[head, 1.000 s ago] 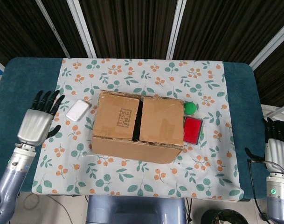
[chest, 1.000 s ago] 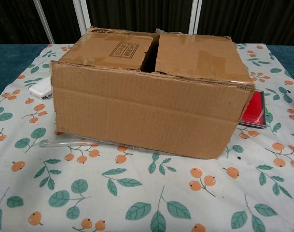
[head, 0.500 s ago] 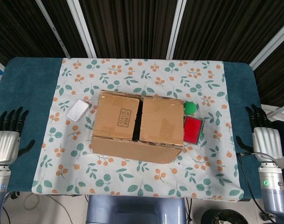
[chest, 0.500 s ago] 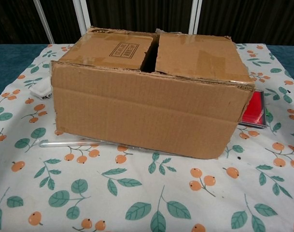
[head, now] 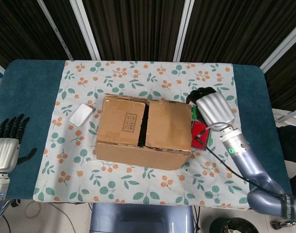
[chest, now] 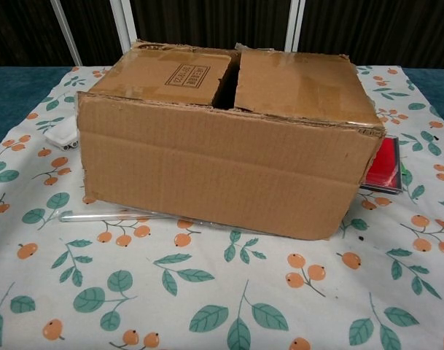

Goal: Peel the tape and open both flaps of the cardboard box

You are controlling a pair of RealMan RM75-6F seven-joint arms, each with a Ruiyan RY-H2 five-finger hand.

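Hovering at the brown cardboard box (head: 144, 131)'s right flap, the right hand (head: 213, 109) holds nothing, fingers curled; hook that flap's centre edge. Left hand (head: 6, 148) idles open.

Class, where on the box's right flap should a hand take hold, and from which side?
Grip the right flap at its inner edge along the centre gap, coming from above. The flaps lie flat with a dark gap between, leaving that edge exposed.
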